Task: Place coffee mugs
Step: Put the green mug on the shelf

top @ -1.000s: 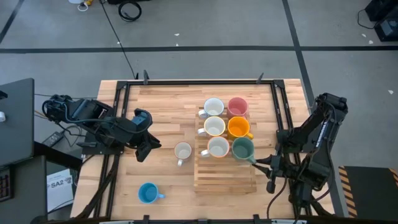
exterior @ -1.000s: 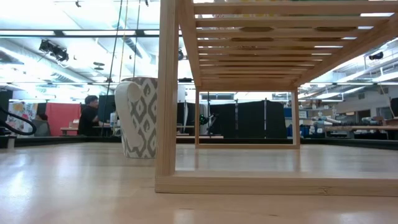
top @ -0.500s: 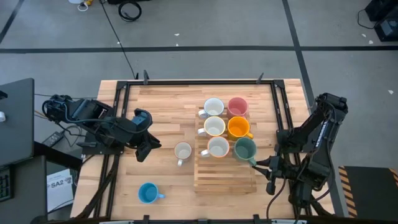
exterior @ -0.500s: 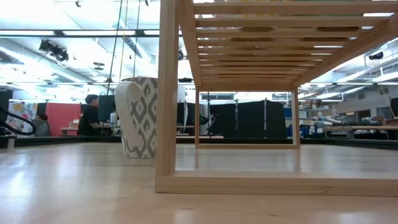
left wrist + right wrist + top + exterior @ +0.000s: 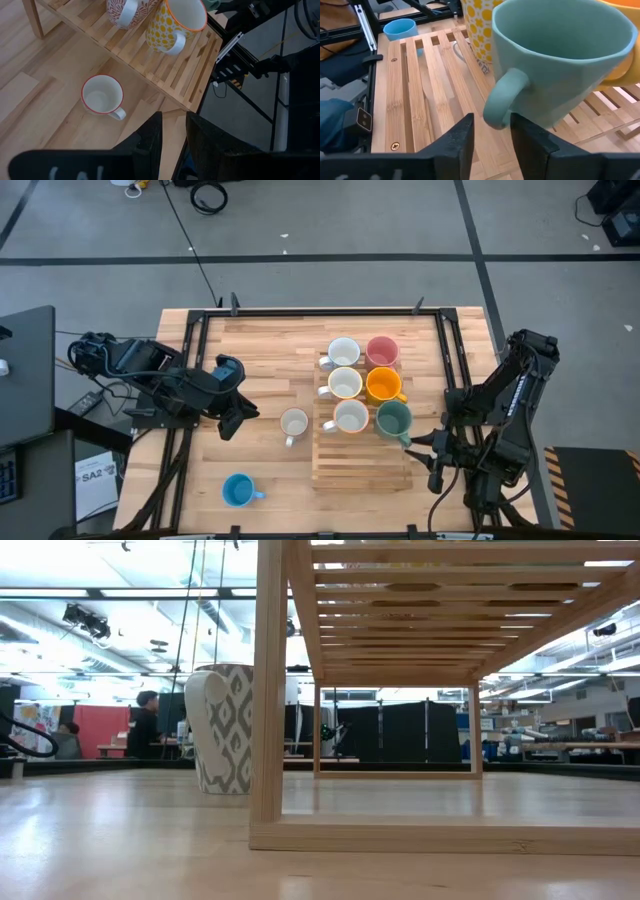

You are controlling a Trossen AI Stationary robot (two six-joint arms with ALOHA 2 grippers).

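Observation:
A slatted wooden rack carries several mugs: three white ones, a pink one, an orange one and a green one. My right gripper is open at the rack's right side, one finger on each side of the green mug's handle. A white mug and a blue mug stand on their bases on the table left of the rack. My left gripper hovers left of the white mug, slightly open, with nothing between its fingers. My right gripper has a finger on each side of the lower end of the green mug's handle, coming slanting down from the table's right side. Whether the fingers touch the handle I cannot tell. The mug stands upright on the rack's slats.
The near half of the rack's top carries nothing. In the low view a grey-patterned white mug stands on the table beside a rack leg. Black metal frames run along the table's left and right edges.

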